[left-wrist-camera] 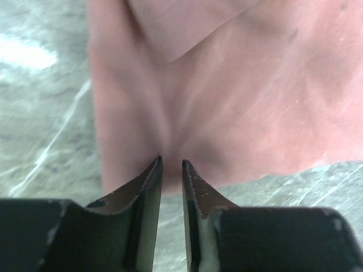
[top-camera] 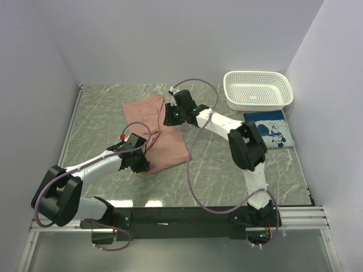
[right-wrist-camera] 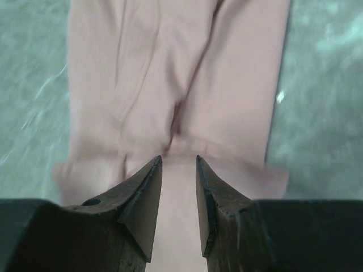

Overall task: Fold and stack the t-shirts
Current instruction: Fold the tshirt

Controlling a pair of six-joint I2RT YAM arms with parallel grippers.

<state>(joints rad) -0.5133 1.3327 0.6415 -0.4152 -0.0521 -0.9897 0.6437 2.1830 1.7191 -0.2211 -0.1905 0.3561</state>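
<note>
The dusty-pink t-shirt (top-camera: 164, 144) lies flat on the table's middle, plain side up, with one flap folded over. My left gripper (top-camera: 144, 160) is at its near left edge. In the left wrist view the left gripper (left-wrist-camera: 171, 164) stands slightly open, its tips just over the pink shirt's (left-wrist-camera: 227, 85) hem, with bare table showing through the gap. My right gripper (top-camera: 171, 116) is over the shirt's far right part. In the right wrist view the right gripper (right-wrist-camera: 178, 160) is open above the wrinkled pink shirt (right-wrist-camera: 170, 68). The blue t-shirt (top-camera: 272, 129) lies folded at the right.
A white perforated basket (top-camera: 258, 90) stands at the back right, just behind the blue shirt. White walls close in the left, back and right sides. The green marbled table (top-camera: 102, 113) shows around the pink shirt.
</note>
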